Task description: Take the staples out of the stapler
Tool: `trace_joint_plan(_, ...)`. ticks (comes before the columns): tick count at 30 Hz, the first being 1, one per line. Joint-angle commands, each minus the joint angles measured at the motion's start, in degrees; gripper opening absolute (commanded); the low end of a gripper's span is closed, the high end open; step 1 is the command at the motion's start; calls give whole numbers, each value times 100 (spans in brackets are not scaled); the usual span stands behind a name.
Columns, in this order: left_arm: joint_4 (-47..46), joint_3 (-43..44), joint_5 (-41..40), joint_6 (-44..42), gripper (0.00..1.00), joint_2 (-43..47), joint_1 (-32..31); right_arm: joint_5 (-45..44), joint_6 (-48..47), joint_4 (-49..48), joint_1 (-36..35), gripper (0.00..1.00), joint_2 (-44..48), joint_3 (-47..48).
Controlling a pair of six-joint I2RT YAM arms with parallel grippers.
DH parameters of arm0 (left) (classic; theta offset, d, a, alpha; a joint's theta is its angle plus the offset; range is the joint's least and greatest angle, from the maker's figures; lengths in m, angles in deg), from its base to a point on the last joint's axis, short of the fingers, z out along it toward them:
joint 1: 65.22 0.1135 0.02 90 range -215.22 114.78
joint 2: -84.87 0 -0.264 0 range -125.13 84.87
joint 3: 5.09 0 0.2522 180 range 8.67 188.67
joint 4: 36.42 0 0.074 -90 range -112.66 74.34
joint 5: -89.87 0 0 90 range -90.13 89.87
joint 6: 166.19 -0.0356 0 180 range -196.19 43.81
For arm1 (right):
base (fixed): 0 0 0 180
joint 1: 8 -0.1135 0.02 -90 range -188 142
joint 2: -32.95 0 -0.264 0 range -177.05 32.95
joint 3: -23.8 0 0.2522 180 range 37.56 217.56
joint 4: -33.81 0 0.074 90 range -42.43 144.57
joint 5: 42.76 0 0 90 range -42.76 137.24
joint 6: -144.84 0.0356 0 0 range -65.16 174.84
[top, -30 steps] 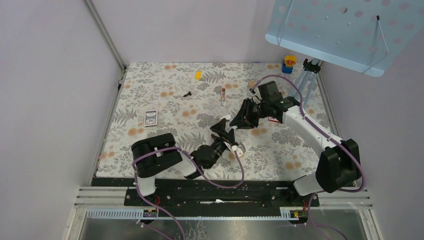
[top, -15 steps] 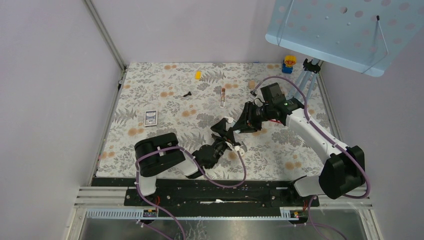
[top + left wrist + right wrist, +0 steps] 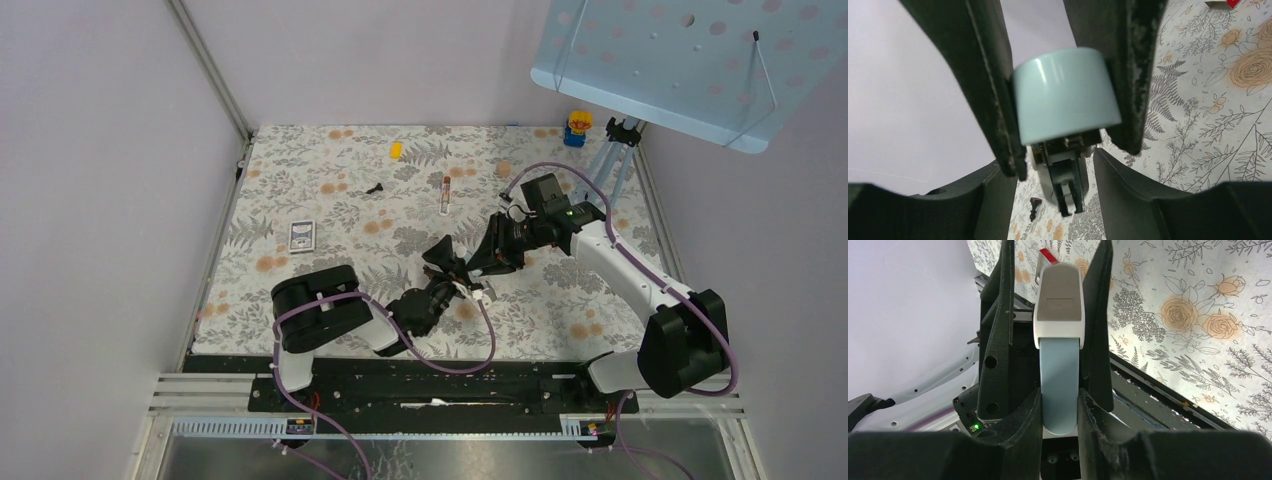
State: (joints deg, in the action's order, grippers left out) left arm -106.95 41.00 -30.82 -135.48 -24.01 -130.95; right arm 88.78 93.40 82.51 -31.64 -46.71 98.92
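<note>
The stapler [image 3: 1060,330], pale blue with a grey and white end, is held up between both grippers at the table's front middle [image 3: 478,290]. My right gripper [image 3: 1059,395] is shut on its pale blue body. My left gripper [image 3: 1053,165] is closing around its lower part, where the black magazine [image 3: 1069,187] shows. In the left wrist view the right gripper's fingers [image 3: 990,85] clamp the blue end [image 3: 1065,95]. In the top view the left gripper [image 3: 450,268] and right gripper [image 3: 488,264] meet tip to tip. No staples show.
On the flowered cloth lie a slim stick [image 3: 446,193], a small black piece [image 3: 375,187], a small card box [image 3: 302,235], a yellow piece [image 3: 396,150] and a toy figure [image 3: 578,126]. A tripod [image 3: 612,150] holds a blue perforated board [image 3: 690,60] at the back right.
My right gripper has moved only slightly and still clamps the stapler. The left arm has shifted only slightly.
</note>
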Motion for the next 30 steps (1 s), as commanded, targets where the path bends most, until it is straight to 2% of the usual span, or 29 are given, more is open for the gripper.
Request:
trace_joint_plan(1, -791, 188, -116, -111, 58, 44, -1, 311, -103, 46, -18, 0, 90, -27)
trace_joint_plan(7, -791, 228, -152, -119, 48, -29, -1, 419, -82, 24, -17, 0, 142, -28)
trace_joint_plan(18, -791, 184, -276, -52, 1, 4, -2, 507, -19, -43, -18, 2, 218, 26)
trace_joint_plan(20, -793, 142, -308, 6, 0, 14, -1, 483, -30, -32, -16, 8, 268, 80)
trace_joint_plan(26, -792, -79, -428, 342, 0, 126, -1, -365, -265, 374, 3, 43, 442, 580)
trace_joint_plan(30, -791, -236, -521, 521, 0, 210, -8, -857, -322, 512, 60, 53, 551, 977)
